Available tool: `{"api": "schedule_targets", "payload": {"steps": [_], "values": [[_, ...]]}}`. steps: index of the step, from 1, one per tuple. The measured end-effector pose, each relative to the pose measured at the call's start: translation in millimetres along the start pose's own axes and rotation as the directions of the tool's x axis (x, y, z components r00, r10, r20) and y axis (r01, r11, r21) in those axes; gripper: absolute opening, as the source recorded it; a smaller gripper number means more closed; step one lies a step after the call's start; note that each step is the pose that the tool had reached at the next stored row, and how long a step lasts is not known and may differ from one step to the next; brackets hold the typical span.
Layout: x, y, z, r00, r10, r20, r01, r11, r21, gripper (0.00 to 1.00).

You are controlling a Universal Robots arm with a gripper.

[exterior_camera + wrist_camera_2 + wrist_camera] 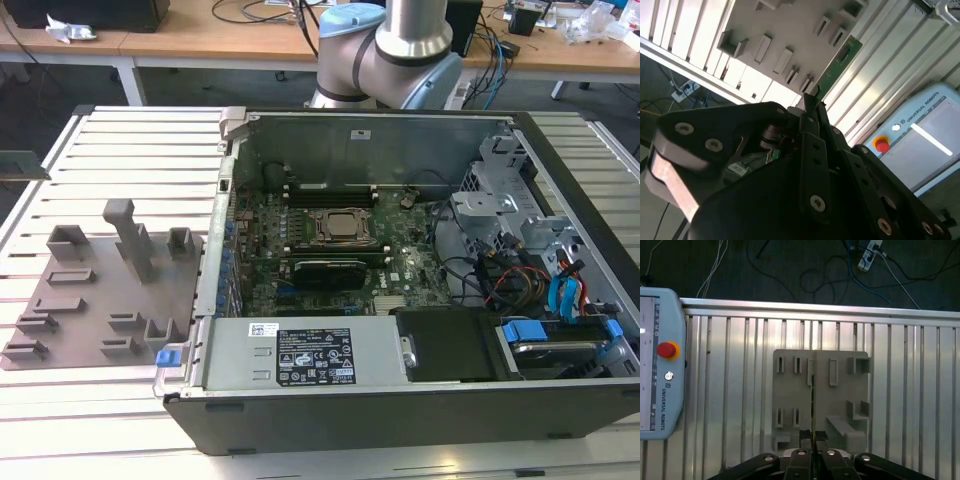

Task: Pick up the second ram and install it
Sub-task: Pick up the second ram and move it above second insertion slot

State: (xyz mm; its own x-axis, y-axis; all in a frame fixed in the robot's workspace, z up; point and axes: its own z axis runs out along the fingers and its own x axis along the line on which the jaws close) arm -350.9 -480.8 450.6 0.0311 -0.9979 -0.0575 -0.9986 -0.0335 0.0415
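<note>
Second ram being gripped near its middle, gripper being clenched on it. Stick being held over grey holder plate, apart from it; teach pendant lying beside plate.

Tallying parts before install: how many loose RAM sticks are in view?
1. The second ram is held in the gripper, seen against the grey fixture plate in both wrist views. Sticks seated on the motherboard may be hidden.
</note>
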Motion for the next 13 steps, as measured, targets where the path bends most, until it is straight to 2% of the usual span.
{"api": "schedule_targets", "payload": {"steps": [1, 3, 7, 8, 10, 13], "values": [[0.2, -8.8, -0.2, 1.0, 0.0, 0.0001, 0.0, 1.0, 0.0, 0.14], [0.5, -19.9, -0.7, 1.0, 0.0, 0.0, 0.0, 1.0, -0.0003, 0.14], [1.5, -53.4, -2.0, 1.0, 0.0, -0.0001, 0.0, 1.0, -0.0003, 0.14], [1.9, -64.3, -2.4, 1.0, 0.0, -0.0001, 0.0, 1.0, -0.0003, 0.14], [2.1, -73.6, -2.8, 1.0, 0.0, -0.0001, 0.0, 1.0, -0.0003, 0.14], [2.9, -102.5, -4.0, 1.0, 0.0, -0.0001, 0.0, 1.0, -0.0008, 0.14]]}}
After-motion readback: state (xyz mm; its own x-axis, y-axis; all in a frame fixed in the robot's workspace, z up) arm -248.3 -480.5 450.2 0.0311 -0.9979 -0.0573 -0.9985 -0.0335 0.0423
